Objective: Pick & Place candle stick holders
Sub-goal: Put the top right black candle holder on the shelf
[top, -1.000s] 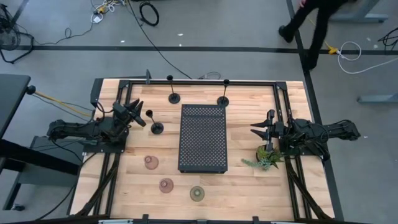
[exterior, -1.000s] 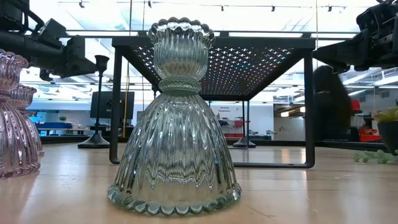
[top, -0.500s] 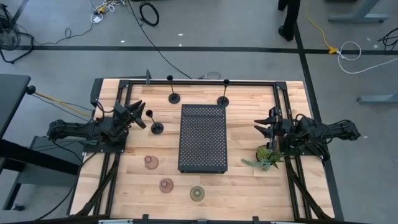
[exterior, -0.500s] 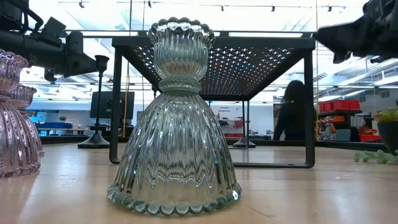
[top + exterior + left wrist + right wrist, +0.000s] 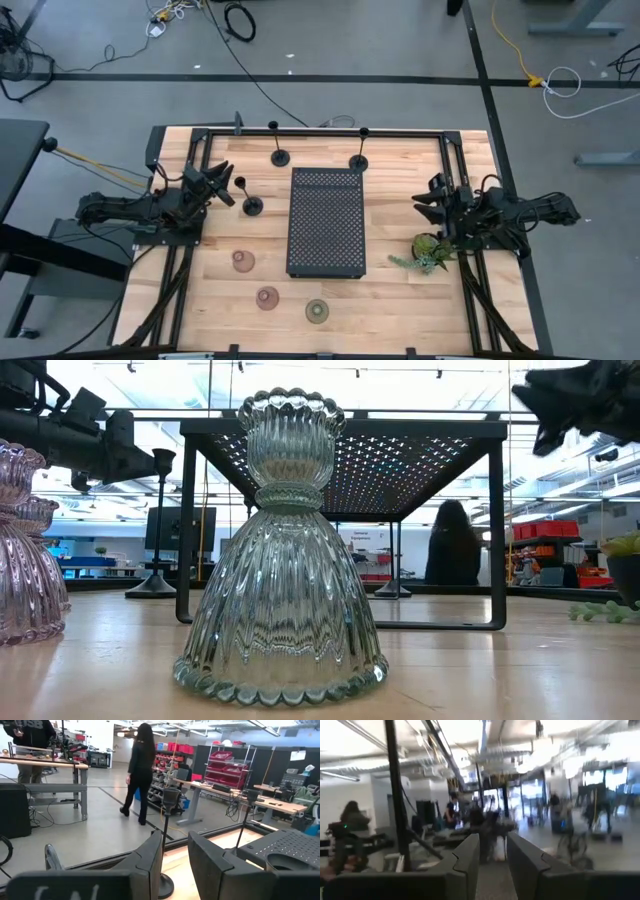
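Note:
Three black candle stick holders stand on their round bases on the table: one (image 5: 253,205) left of the black perforated tray (image 5: 327,222), two at the far edge (image 5: 281,156) (image 5: 358,161). Two pinkish glass holders (image 5: 243,261) (image 5: 267,297) and a green one (image 5: 317,311) stand near the front; the green one fills the low view (image 5: 280,560). My left gripper (image 5: 220,184) is open and empty just left of the nearest black holder, whose stem (image 5: 167,840) shows beyond the gap between its fingers. My right gripper (image 5: 426,200) is open and empty, raised at the table's right.
A green plant sprig (image 5: 428,254) lies on the table below my right gripper. A black frame rail (image 5: 320,131) runs along the far edge. Bare wood lies between the tray and the glass holders. A person (image 5: 140,770) walks in the room behind.
My right gripper has risen and drawn back a little toward the table's right edge, turning as it went. My left arm has kept still. A person has walked across the room behind the table.

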Available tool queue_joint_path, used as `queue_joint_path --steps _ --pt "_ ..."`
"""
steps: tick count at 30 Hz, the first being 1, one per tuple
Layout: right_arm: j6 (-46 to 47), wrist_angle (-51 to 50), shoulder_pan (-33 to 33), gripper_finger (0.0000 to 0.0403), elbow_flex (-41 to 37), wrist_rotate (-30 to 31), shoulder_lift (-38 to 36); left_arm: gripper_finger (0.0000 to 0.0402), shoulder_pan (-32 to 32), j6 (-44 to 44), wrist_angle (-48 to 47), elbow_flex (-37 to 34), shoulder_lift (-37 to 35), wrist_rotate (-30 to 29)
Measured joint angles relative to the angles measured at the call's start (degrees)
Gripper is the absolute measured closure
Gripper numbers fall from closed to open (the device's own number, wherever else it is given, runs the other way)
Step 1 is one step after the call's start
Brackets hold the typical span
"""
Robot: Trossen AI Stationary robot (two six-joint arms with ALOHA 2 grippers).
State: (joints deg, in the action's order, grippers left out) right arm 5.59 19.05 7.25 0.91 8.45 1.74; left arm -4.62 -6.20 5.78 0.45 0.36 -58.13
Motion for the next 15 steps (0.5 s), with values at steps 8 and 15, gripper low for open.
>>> queue_joint_path --steps 8,15 --pt "-11.8 6.1 -3.1 0.0302 6.2 23.1 3.5 0.0303 0.0 -1.0 0.0 0.0 0.0 4.0" --pt "-9.2 -22.0 -16.2 0.0291 26.6 28.3 20.6 0.0303 0.0 -1.0 1.5 0.0 0.0 5.4"
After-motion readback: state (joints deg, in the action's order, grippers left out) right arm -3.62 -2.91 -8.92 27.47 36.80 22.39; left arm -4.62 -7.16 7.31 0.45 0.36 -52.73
